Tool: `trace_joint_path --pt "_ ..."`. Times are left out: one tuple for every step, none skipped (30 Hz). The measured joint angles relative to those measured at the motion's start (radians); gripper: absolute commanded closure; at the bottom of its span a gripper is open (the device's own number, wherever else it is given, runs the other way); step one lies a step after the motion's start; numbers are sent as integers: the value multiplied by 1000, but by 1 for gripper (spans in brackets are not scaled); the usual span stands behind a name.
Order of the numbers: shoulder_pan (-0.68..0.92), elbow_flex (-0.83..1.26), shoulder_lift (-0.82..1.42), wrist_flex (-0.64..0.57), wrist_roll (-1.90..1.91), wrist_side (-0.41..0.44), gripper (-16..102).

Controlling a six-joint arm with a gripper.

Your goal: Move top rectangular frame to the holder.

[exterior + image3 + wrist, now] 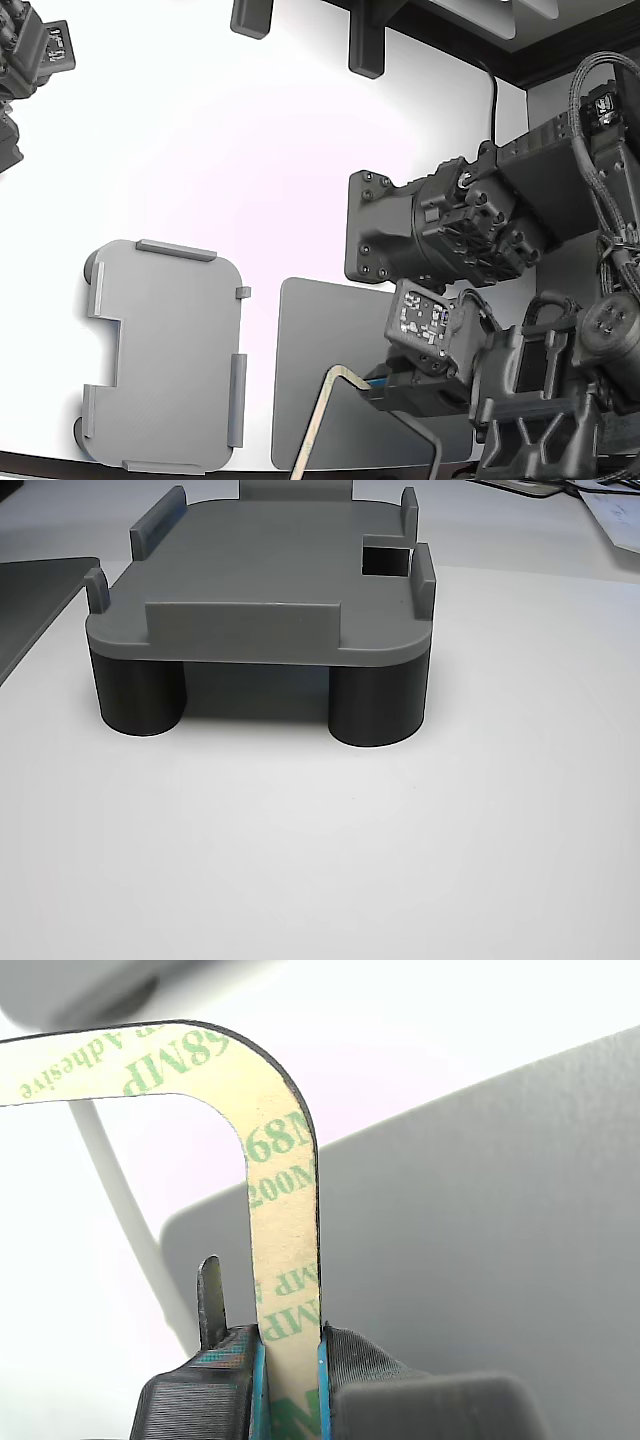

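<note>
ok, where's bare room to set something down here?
Free: white table above the holder in the exterior view, and the holder's own top. In front of the holder in the other view too. Crowded: exterior view's right, where the pincer grips the frame over the dark mat.
</note>
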Motion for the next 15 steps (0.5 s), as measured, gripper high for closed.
trace_joint_path --pt "-20 -18 -12 0 34 18 96" --pt "-38 -35 -25 0 67 37 96" --pt "-54 -52 -38 0 101 54 96" --pt "-71 -67 -55 0 140 74 96" --pt "-92 -84 -74 0 184 94 96" --pt "-109 -97 -91 0 222 109 96" --pt "-129 -110 -110 0 265 124 96" --pt "-147 -123 -130 0 308 140 96" --pt "-166 -135 -149 0 348 150 96" --pt "-181 -146 -166 0 388 153 96" --pt "-195 -158 -184 0 423 155 96" --pt "-206 -170 -202 0 460 160 96" --pt "-215 -187 -224 0 497 169 96" --pt "-224 -206 -250 0 535 179 96" --pt "-230 -222 -278 0 574 190 96"
